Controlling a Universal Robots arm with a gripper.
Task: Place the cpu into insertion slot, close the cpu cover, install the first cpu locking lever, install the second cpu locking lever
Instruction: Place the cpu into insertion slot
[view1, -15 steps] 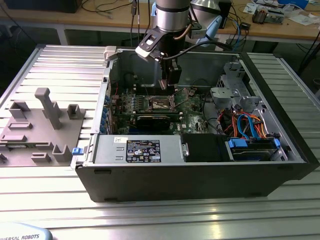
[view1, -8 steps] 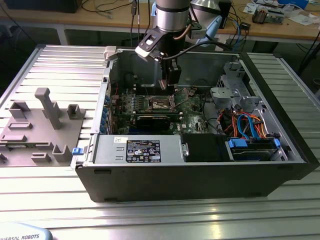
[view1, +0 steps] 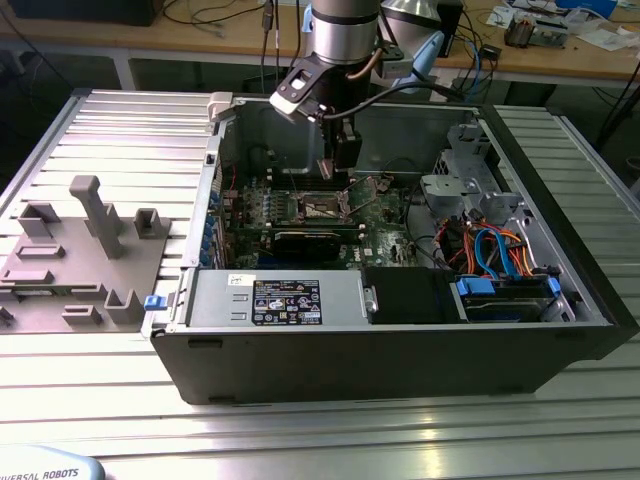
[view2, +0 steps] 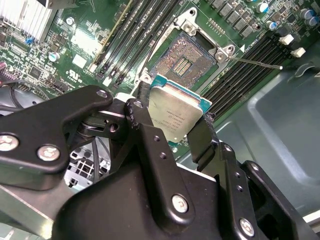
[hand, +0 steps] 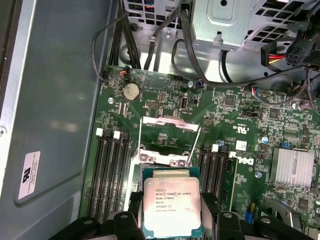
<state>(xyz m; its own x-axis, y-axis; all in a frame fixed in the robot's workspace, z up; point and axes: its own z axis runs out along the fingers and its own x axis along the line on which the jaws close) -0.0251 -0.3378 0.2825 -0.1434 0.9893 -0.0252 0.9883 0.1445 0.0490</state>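
At the left edge of the bench (view1: 90, 120) in the exterior view sits a grey moulded fixture (view1: 85, 250), close beside the open computer case (view1: 400, 350). A silver power-supply box (view1: 285, 300) lies along the case's near wall. The arm reaches down over the case's far edge, and its gripper (view1: 345, 165) hangs above the board. What it carries is too small to make out there.

In the second wrist view the gripper (view2: 175, 117) is closed to the width of the cpu (view2: 177, 115). The two black fingers (view2: 150, 132) clamp opposite edges and hide them. The chip is tilted, off the board, just beside the near edge of the insertion slot (view2: 182, 62), whose contact field lies bare. Memory slots (view2: 250, 65) crowd both sides of the socket, and a thin locking lever (view2: 257, 62) juts across one bank.

In the first wrist view the cpu cover (hand: 171, 125) stands raised beyond the chip, with cables (hand: 180, 45) drooping near the board's far edge. At the case's right end is the drive cage (view1: 460, 175).
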